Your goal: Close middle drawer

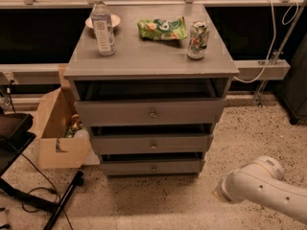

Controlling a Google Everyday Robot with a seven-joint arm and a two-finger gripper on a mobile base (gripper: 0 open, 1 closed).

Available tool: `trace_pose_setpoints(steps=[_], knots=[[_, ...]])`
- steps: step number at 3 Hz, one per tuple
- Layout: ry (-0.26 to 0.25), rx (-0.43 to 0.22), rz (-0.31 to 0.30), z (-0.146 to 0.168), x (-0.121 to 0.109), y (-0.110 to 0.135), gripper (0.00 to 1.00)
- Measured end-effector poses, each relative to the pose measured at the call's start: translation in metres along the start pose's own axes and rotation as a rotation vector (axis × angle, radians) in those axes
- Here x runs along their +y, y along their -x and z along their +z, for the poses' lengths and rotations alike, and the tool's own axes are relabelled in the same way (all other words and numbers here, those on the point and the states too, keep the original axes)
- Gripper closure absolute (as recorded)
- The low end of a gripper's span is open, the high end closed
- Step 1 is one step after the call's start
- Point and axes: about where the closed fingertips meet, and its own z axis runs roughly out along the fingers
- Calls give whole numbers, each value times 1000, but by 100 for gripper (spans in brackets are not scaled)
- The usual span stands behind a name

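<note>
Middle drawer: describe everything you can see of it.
The middle drawer is a wide, shallow grey drawer, wood by its look, with a plain flat front and one small round metal knob at centre. It sits level, pulled partly out, a dark gap above its front. Nothing touches it; the claw hangs low to its right, near the floor, apart from it.
</note>
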Motion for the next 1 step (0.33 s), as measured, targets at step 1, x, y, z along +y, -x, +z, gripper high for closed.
trace_pose_setpoints(steps=[1], knots=[[-65,-13,29,-26,-8,1,49]])
